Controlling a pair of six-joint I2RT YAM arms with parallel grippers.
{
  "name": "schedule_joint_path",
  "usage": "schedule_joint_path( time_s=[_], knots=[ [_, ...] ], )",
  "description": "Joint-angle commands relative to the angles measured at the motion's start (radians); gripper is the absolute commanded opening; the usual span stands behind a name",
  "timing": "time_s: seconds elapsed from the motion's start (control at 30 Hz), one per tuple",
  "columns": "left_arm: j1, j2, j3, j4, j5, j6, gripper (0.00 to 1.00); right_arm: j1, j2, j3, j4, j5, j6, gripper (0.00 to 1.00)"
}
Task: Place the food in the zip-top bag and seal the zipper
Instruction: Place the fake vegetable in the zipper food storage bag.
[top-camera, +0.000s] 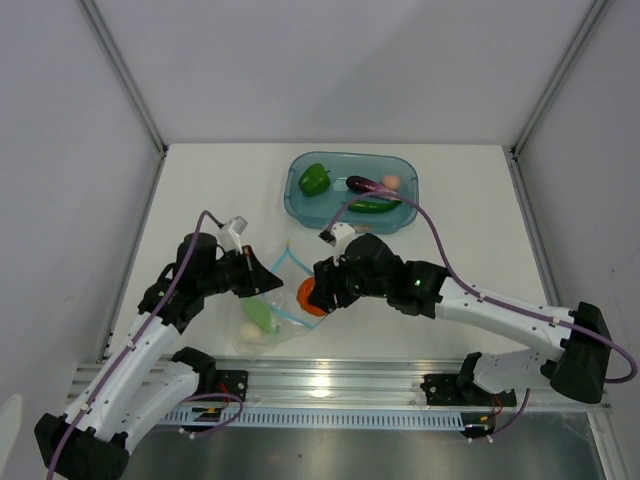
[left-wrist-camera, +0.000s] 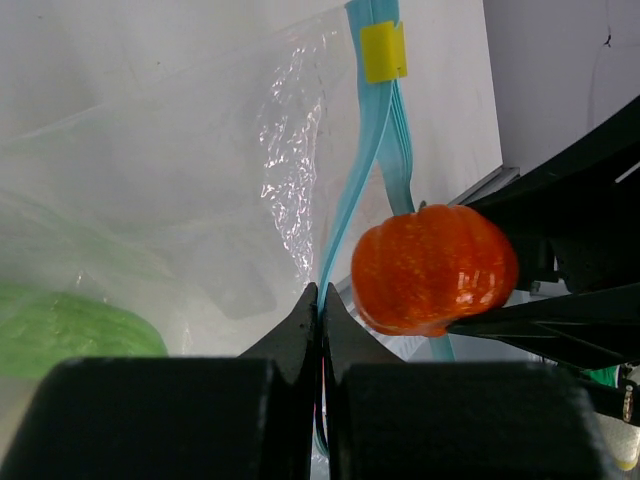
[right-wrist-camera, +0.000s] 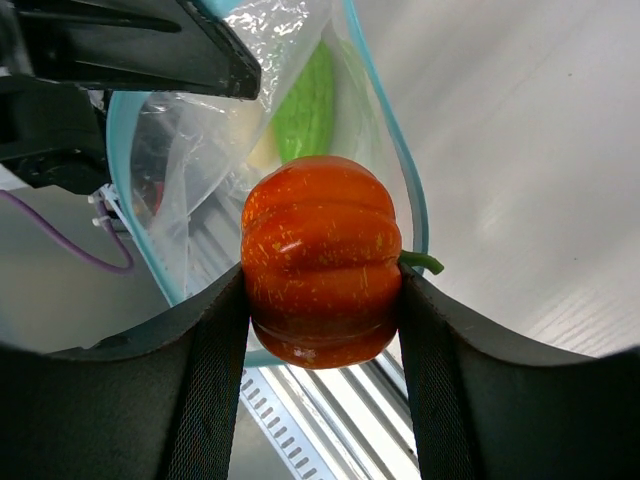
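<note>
The teal tub (top-camera: 297, 207), upper centre, holds a pepper (top-camera: 314, 179) and an eggplant (top-camera: 362, 184). Left of centre, the zip-top bag (top-camera: 262, 300) contains a light green vegetable (top-camera: 258, 313). Reaching inward, the left gripper (left-wrist-camera: 321, 300) pinches the zipper (left-wrist-camera: 365, 150); opposite, the right gripper (right-wrist-camera: 320, 300) clamps the orange pumpkin (right-wrist-camera: 320, 275) at the bag's mouth

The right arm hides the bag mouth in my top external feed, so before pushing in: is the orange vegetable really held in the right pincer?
Observer: Yes; the right wrist view shows the orange vegetable clamped on both sides by the right pincer.
Operator: Is the bag open ahead of it?
Observer: Yes, the zip-top bag has its mouth gaping just beyond the vegetable.
Operator: And the left pincer?
Observer: In the left wrist view, the left pincer is shut on the bag's mouth edge, at the zipper.
</note>
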Motion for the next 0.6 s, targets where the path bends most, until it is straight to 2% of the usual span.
schedule_joint_path(
  time_s=[0.0, 0.03, 0.13, 0.23, 0.27, 0.4, 0.57],
  knots=[
    [0.004, -0.015, 0.037, 0.012, 0.027, -0.020, 0.00, 0.009, 0.042, 0.062, 0.041, -0.019, 0.001, 0.10],
    [0.004, -0.015, 0.036, 0.012, 0.029, -0.020, 0.01, 0.010, 0.063, 0.073, 0.044, -0.022, 0.002, 0.11],
    [0.004, -0.022, 0.027, 0.015, 0.032, -0.025, 0.01, 0.015, 0.098, 0.097, 0.049, -0.028, -0.001, 0.26],
    [0.004, -0.025, 0.019, 0.021, 0.037, -0.028, 0.01, 0.023, 0.121, 0.119, 0.052, -0.035, -0.005, 0.33],
    [0.004, -0.026, 0.016, 0.021, 0.037, -0.028, 0.01, 0.026, 0.137, 0.137, 0.052, -0.040, -0.008, 0.44],
    [0.004, -0.032, 0.021, 0.020, 0.037, -0.028, 0.00, 0.035, 0.157, 0.178, 0.017, -0.012, -0.025, 0.74],
    [0.004, -0.035, 0.028, 0.015, 0.034, -0.026, 0.01, 0.034, 0.131, 0.185, -0.011, 0.043, -0.039, 0.93]
  ],
)
